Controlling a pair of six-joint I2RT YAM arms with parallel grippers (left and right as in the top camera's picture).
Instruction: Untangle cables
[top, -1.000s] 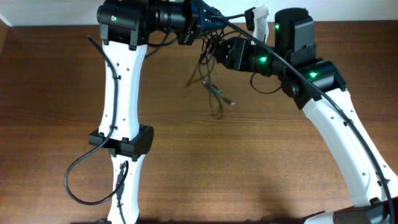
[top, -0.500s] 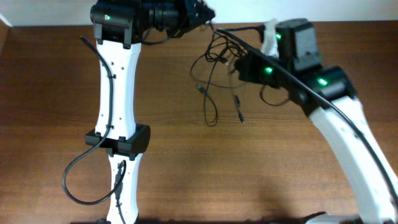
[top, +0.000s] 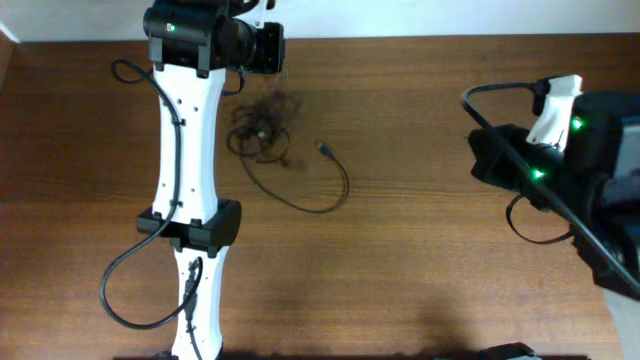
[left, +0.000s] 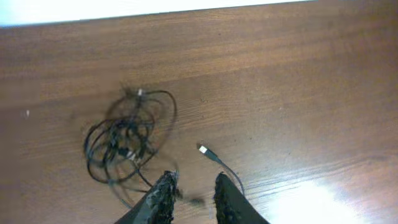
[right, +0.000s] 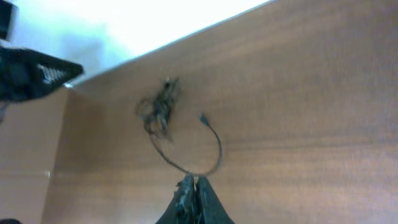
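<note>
The cables (top: 262, 125) lie on the wooden table (top: 420, 250) as a small black tangle at the back left. One loose strand (top: 338, 195) curves out to the right and ends in a small plug (top: 322, 148). In the left wrist view the tangle (left: 124, 143) and the plug (left: 203, 149) lie ahead of my left gripper (left: 194, 194), which is open a little and holds nothing. My right gripper (right: 194, 185) is shut and empty, far to the right of the cables (right: 160, 109).
The left arm (top: 185, 150) runs up the left side of the table, with its own thicker black cable (top: 130, 290) looping near the front. The right arm (top: 545, 165) sits at the right edge. A white wall (left: 124, 7) borders the back.
The cables hung between both grippers near the back; now they lie dropped on the table. The left gripper has opened, and the right arm has pulled away to the right, shut.
</note>
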